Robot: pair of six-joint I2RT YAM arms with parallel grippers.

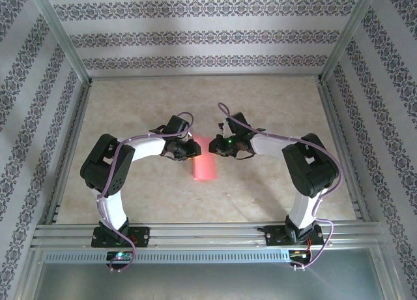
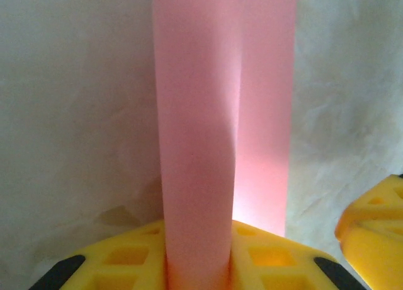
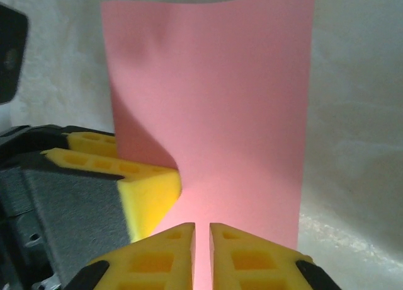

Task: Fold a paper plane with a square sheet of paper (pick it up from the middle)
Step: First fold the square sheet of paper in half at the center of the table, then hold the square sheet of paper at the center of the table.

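Item: sheet of paper (image 1: 204, 164), pink, doubled lengthwise. Held above the middle of the worktop (image 1: 260, 104), long axis laid from the worktop's far side toward its near side. Clenched on it is the left end effector (image 2: 198, 260), with the right end effector (image 3: 202, 249) over it.

Overhead view. The left gripper (image 1: 187, 149) and right gripper (image 1: 219, 145) faced each other, fingertips close together. The square sheet of paper (image 1: 204, 163), a narrow pink strip, lay between them and extended toward the arm bases over the table (image 1: 260, 98).
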